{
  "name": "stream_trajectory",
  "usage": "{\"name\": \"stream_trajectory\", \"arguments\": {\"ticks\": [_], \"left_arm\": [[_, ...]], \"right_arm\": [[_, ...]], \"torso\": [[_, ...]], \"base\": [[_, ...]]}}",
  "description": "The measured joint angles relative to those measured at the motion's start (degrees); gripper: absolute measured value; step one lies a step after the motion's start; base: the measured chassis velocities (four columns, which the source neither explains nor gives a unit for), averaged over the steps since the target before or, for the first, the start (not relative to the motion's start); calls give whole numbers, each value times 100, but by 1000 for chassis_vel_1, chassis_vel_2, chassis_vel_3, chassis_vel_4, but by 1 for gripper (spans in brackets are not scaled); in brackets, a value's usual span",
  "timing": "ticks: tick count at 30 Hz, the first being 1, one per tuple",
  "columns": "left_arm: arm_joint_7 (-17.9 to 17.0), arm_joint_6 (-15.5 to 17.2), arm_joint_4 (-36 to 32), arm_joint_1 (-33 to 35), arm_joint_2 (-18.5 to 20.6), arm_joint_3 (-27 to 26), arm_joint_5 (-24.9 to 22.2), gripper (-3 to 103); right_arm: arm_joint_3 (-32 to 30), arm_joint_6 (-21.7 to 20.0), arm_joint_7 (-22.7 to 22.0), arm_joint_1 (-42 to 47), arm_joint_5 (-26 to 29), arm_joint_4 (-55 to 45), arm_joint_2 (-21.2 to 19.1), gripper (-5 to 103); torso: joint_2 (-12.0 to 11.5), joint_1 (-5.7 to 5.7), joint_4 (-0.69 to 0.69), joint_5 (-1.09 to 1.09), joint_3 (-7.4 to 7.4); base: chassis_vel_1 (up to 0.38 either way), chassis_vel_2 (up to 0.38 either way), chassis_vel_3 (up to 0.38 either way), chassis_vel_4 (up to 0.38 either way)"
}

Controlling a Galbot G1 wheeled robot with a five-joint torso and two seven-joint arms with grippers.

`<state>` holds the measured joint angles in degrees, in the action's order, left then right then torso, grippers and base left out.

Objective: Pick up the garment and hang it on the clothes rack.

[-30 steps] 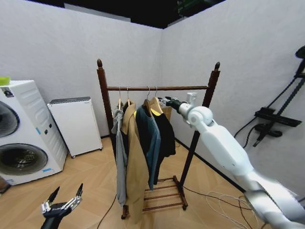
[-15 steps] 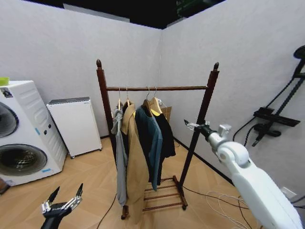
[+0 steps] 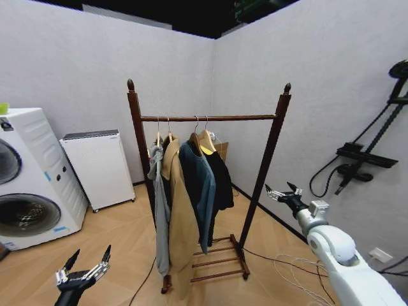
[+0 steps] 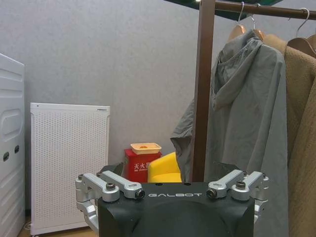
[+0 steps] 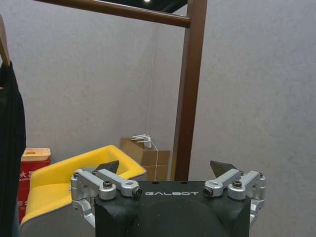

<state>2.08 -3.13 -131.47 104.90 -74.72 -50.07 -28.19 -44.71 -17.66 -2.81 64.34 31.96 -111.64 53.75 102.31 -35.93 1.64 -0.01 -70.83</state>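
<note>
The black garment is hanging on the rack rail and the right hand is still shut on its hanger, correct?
Not quite. The garment does hang on the clothes rack rail, but the right hand is open and holds nothing, off beside the right post. The head view shows it; the right wrist view shows its fingers spread apart.

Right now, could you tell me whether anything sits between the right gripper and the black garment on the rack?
Yes: the rack's right post stands between the open right gripper and the black garment, which hangs on the rail beside a blue jacket.
</note>
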Motion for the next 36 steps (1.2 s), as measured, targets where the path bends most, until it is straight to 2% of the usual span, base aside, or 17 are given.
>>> {"name": "stream_trajectory", "arguments": {"ticks": [17,36], "left_arm": [[0,0,0,0,0,0,0,100],[0,0,0,0,0,0,0,100]], "right_arm": [[-277,176,1,252,-60,-150,8,100],[-226,99,-3,261,-62,-563,86,100]], "torso": [[-1,0,2,1,0],[-1,-2,0,0,-1]], "base": [[-83,-79,-78,-85],[-119,-128,-123,-128]]}}
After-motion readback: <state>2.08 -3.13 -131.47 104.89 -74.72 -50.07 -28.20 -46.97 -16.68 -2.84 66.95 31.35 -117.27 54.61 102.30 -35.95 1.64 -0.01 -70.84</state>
